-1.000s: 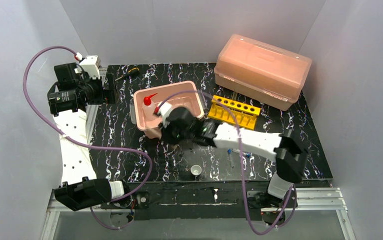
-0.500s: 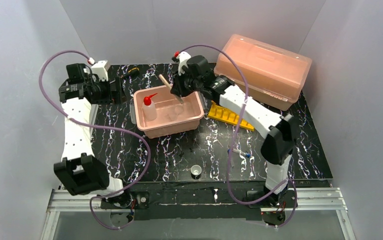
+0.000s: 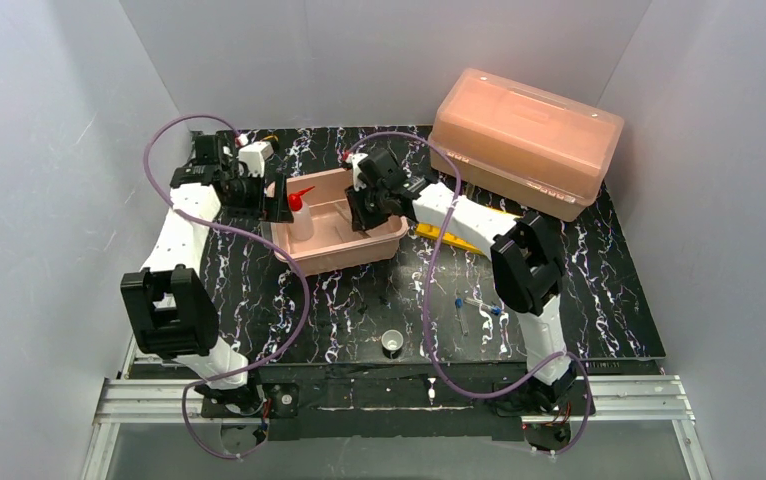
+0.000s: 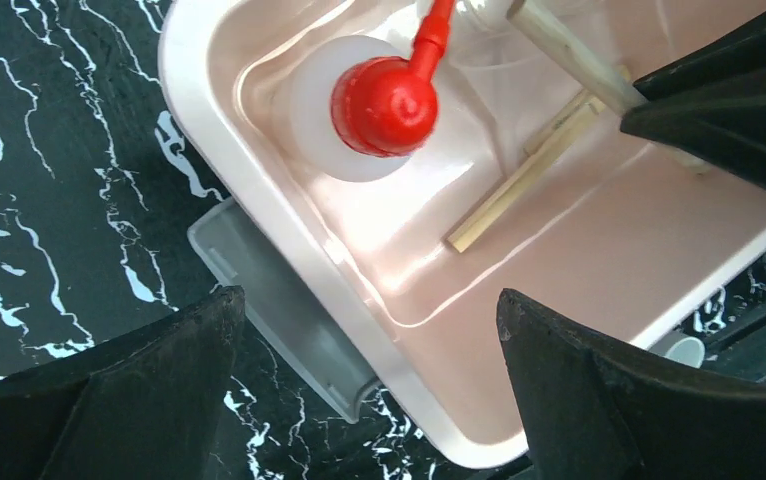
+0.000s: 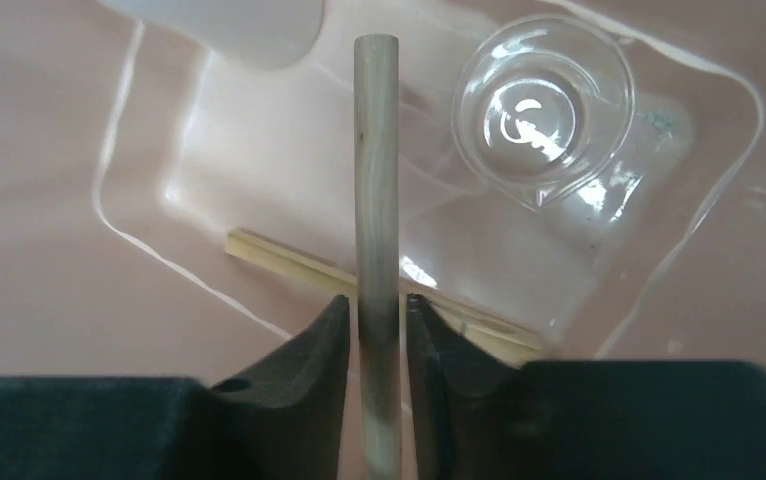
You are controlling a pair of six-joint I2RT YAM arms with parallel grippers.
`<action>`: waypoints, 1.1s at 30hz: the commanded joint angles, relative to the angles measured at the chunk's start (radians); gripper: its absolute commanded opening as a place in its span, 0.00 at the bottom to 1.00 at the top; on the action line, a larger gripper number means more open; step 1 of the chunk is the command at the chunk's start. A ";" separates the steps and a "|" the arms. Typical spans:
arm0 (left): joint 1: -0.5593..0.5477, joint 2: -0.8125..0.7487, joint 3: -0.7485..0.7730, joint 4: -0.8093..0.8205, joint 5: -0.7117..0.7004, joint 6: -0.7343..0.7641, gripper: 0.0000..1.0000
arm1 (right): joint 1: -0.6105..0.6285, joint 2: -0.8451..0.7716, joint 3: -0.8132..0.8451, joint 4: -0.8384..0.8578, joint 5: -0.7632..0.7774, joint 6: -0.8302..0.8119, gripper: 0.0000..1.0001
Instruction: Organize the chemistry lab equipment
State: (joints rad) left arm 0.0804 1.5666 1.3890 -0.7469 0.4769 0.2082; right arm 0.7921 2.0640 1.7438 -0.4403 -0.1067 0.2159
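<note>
So the wooden rod [image 5: 377, 200] is now down inside the pink tray [image 4: 204, 120], pinched between the right gripper [image 5: 377, 305] fingers, when a second ago that arm was low at the tray's front side and half a second ago it had the rod up over the back rim. To me that's a drop-off about to happen. A wooden clamp [image 5: 289, 262] already lies flat on the tray floor under it, the glass beaker [image 5: 544, 100] stands just beside, and the squeeze bottle [image 4: 379, 100] sits in the tray's left corner. The left gripper [image 4: 369, 300] has swung in from far left and hovers wide open over that corner, holding nothing. No labels or writing I can read anywhere.
</note>
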 commanded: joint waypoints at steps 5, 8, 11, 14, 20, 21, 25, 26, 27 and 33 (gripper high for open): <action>-0.016 0.004 -0.110 0.073 -0.062 0.073 0.89 | 0.005 -0.118 -0.195 0.082 -0.041 0.059 0.52; -0.024 -0.016 -0.145 0.079 -0.100 0.107 0.88 | 0.015 -0.154 -0.250 0.092 -0.071 0.081 0.53; -0.025 -0.045 -0.172 0.080 -0.147 0.142 0.87 | 0.042 -0.196 -0.300 0.106 -0.091 0.104 0.53; -0.025 -0.080 -0.173 0.051 -0.176 0.159 0.86 | 0.072 -0.238 -0.331 0.118 -0.098 0.122 0.53; -0.025 -0.180 -0.175 -0.023 -0.154 0.162 0.84 | 0.094 -0.300 -0.328 0.122 -0.081 0.114 0.55; -0.025 -0.200 -0.180 -0.045 -0.143 0.158 0.84 | 0.092 -0.305 -0.310 0.115 -0.064 0.103 0.56; -0.024 -0.277 -0.225 -0.068 -0.124 0.134 0.85 | 0.085 -0.339 -0.227 0.080 -0.021 0.080 0.62; -0.025 -0.298 -0.228 -0.072 -0.121 0.130 0.87 | 0.085 -0.357 -0.216 0.080 -0.015 0.076 0.63; -0.024 -0.315 -0.221 -0.081 -0.119 0.124 0.90 | 0.085 -0.380 -0.213 0.081 -0.010 0.075 0.64; -0.024 -0.368 -0.062 -0.145 -0.091 0.100 0.98 | 0.099 -0.580 -0.309 0.076 0.036 0.069 0.66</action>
State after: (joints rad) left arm 0.0521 1.2468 1.2172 -0.8295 0.3460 0.3281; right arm 0.8806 1.6550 1.4702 -0.3702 -0.1158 0.3039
